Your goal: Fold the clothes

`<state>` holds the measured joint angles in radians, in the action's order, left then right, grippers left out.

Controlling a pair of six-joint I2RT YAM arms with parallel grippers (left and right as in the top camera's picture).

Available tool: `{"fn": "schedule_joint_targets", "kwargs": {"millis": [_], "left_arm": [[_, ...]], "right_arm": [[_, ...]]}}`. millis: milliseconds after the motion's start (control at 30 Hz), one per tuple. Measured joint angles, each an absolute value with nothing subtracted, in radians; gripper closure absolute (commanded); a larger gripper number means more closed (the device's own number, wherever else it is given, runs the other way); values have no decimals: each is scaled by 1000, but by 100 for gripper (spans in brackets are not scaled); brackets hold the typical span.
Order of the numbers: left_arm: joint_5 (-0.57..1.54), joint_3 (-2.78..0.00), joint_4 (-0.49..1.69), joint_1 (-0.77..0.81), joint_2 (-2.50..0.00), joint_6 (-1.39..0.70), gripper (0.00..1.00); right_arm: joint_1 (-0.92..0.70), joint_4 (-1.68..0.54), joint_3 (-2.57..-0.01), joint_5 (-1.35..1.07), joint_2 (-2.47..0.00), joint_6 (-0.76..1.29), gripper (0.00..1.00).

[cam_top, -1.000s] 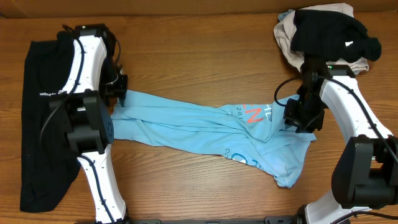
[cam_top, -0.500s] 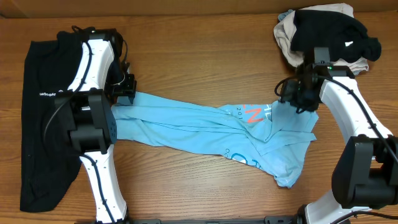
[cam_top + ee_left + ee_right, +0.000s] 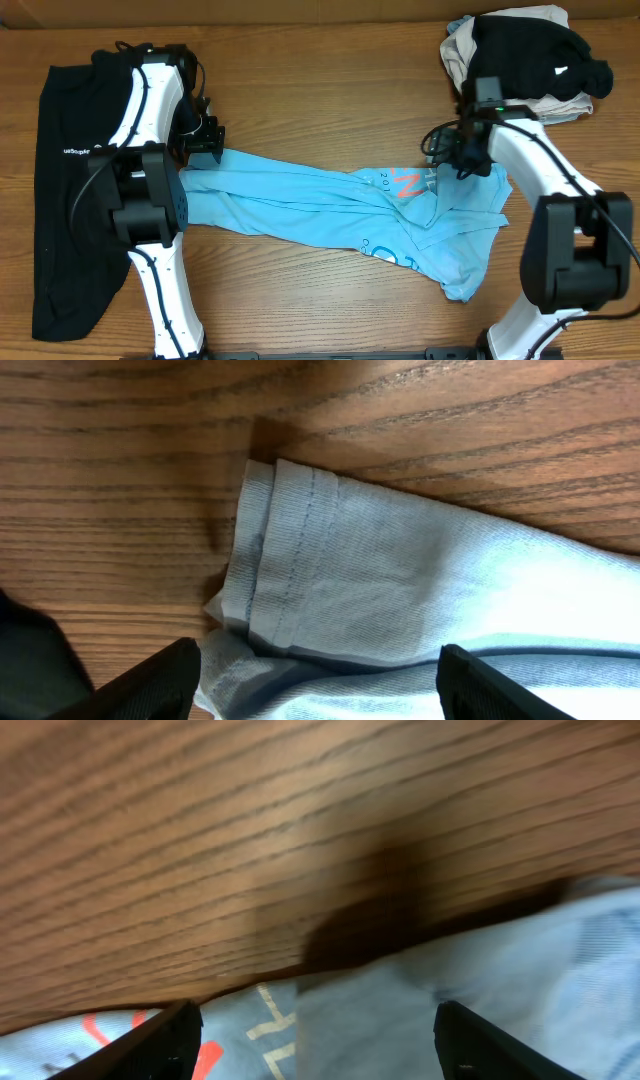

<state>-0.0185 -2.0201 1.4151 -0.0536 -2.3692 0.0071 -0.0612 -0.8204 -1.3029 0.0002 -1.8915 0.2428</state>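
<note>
T-shirt (image 3: 330, 205): light blue, stretched crumpled across the wooden bench (image 3: 320, 80).
Left end effector (image 3: 212, 142): fingers spread wide, over the shirt's left hem.
Right end effector (image 3: 452, 160): fingers spread wide, at the shirt's upper right edge.

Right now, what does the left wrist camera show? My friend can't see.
The stitched hem of a light blue T-shirt lies rumpled on the wooden table. The left gripper hangs open over it, a fingertip each side.
</note>
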Motion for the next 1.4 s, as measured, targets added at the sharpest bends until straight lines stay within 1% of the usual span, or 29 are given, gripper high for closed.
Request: {"fn": "schedule_joint_targets", "kwargs": {"millis": [67,100,233,300,400,433,567,667,867,1033,1267,1400], "left_arm": [[-19,-2020,1415,-54,-2369,7,22],[-19,-2020,1415,-54,-2369,7,22],[-19,-2020,1415,-54,-2369,7,23],[-19,-2020,1415,-54,-2369,7,23],[-19,-2020,1415,-54,-2369,7,23],[-19,-2020,1414,-54,-2369,7,22],[-19,-2020,1413,-54,-2369,7,22],[-19,-2020,1413,-54,-2369,7,22],[-19,-2020,1413,-54,-2369,7,21],[-18,-2020,1412,-54,-2370,7,21],[-19,-2020,1402,-54,-2369,7,20],[-19,-2020,1400,-54,-2369,7,20]], "right_arm": [[-82,-822,-1303,28,-1908,250,27],[-91,-823,-1303,46,-1917,258,32],[-100,-829,-1303,112,-1941,285,43],[-99,-828,-1303,135,-1943,293,51],[-99,-828,-1303,156,-1943,301,66],[-99,-828,-1303,164,-1943,308,75],[-99,-831,-1303,172,-1943,309,83],[-99,-835,-1303,173,-1943,309,96],[-99,-878,-1303,176,-1943,328,96],[-94,-974,-1303,174,-1910,366,96],[-86,-1171,-1311,172,-1687,434,96],[-86,-1275,-1322,173,-1623,476,96]]}}
